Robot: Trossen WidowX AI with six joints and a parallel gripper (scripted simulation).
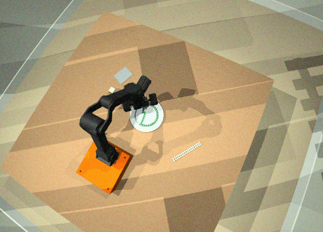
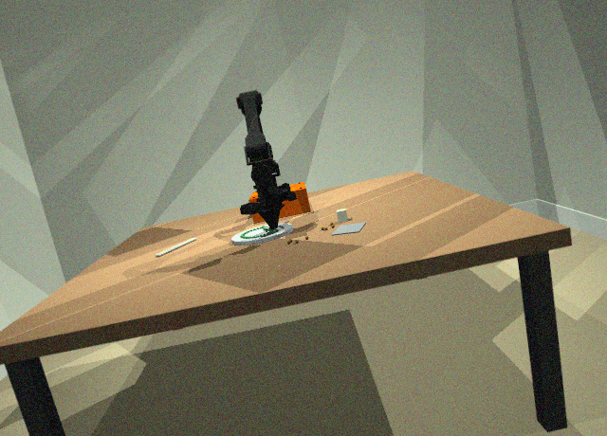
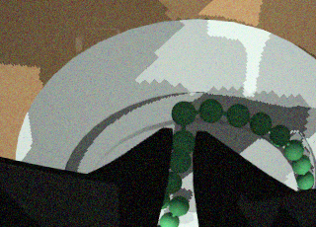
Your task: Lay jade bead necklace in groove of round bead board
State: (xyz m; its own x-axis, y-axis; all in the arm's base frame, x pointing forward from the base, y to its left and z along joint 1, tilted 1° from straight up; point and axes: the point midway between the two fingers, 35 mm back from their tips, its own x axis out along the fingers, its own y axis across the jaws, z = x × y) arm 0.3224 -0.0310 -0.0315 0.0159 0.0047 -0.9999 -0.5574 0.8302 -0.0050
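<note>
The round white bead board [image 1: 146,129] [image 3: 123,64] lies on the table. The jade bead necklace [image 1: 157,115] [image 3: 211,111] is on it: its right side curves along the groove, while its left side cuts across the board inside the groove. The left arc of the groove shows bare in the wrist view. My gripper [image 1: 143,110] [image 2: 273,227] [image 3: 182,140] points down low over the board and is shut on the necklace, on the strand just below its upper left corner. The fingers hide parts of the necklace and board.
A double row of cream beads [image 1: 186,151] [image 2: 176,247] lies off to the board's side. A grey tile [image 1: 123,75] [image 2: 349,228] and a small white block [image 1: 111,89] [image 2: 341,215] lie on another side. Small brown beads [image 2: 292,242] are scattered near the board. The arm stands on an orange base [image 1: 101,172].
</note>
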